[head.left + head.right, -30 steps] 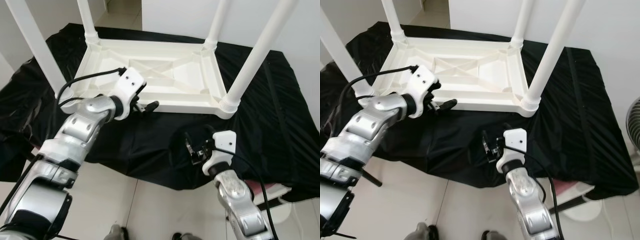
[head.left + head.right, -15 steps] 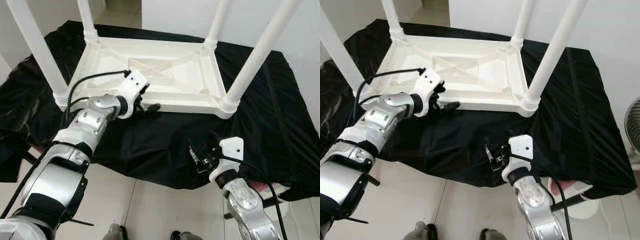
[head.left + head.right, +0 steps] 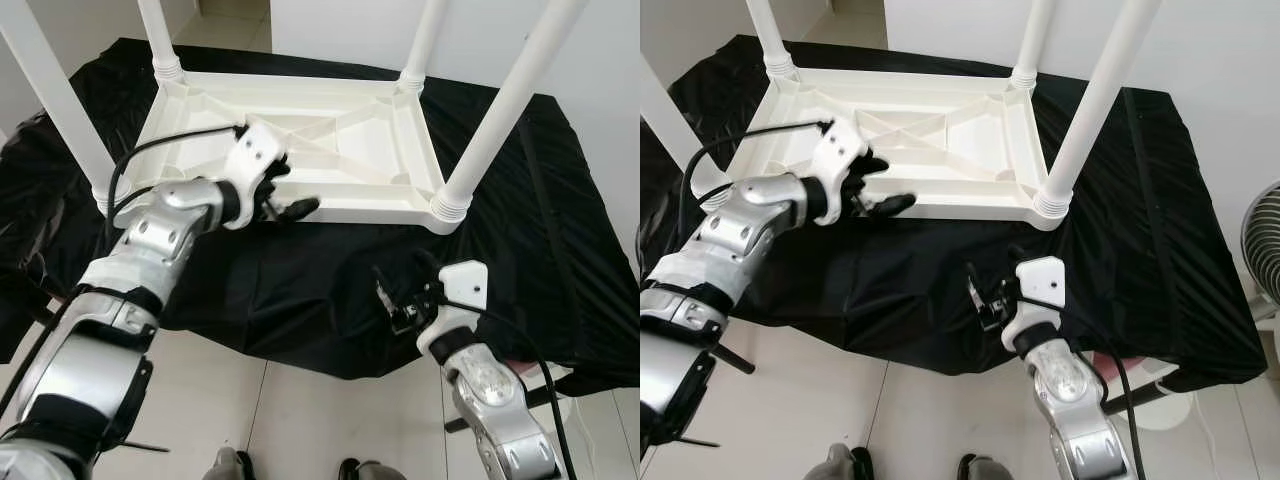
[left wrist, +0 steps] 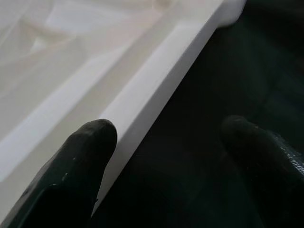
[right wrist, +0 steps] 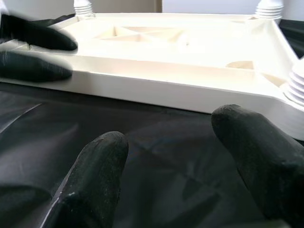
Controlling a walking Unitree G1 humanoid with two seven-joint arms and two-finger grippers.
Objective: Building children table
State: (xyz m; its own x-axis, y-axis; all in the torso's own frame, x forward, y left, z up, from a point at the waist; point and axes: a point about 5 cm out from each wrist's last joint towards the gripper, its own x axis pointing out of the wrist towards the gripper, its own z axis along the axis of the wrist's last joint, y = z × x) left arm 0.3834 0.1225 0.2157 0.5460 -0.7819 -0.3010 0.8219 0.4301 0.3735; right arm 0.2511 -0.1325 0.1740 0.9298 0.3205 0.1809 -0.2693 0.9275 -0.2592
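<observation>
Left wrist view: left gripper (image 4: 166, 142) fingers spread, straddling table (image 3: 330, 140) near rim; right gripper (image 5: 185, 161) released.

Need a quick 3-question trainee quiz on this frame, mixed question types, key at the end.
1. True or false: the white table lies upside down on the black cloth, legs pointing up.
2. Which gripper straddles the table's near rim? A) left gripper B) right gripper C) both
3. Fill in: the right gripper hovers open above the ____, apart from the table.

Key
1. True. All four legs, such as the near right leg, rise from the corner sockets.
2. A. The left gripper is open, with one finger over the rim's inner side and one outside above the cloth.
3. Black cloth.
</observation>
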